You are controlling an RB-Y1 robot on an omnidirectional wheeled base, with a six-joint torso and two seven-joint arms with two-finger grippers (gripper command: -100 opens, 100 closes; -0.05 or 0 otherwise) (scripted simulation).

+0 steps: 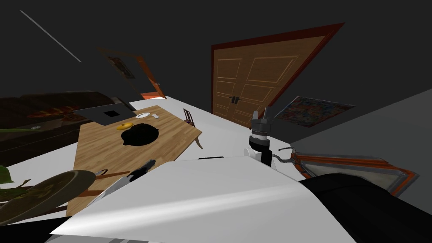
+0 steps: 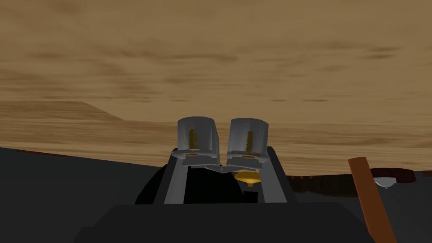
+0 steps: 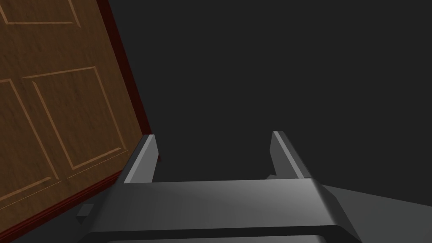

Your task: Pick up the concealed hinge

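Clamping concealed hinge (image 2: 244, 139) w/ L fingers (image 2: 174, 181) over wood table (image 2: 211, 63) | R fingers (image 3: 141, 162) apart, raised

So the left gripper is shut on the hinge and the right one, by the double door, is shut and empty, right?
Not quite. The right gripper is open, not shut: the right wrist view shows its fingers wide apart, empty, by the double door. The left gripper is indeed shut on the hinge.
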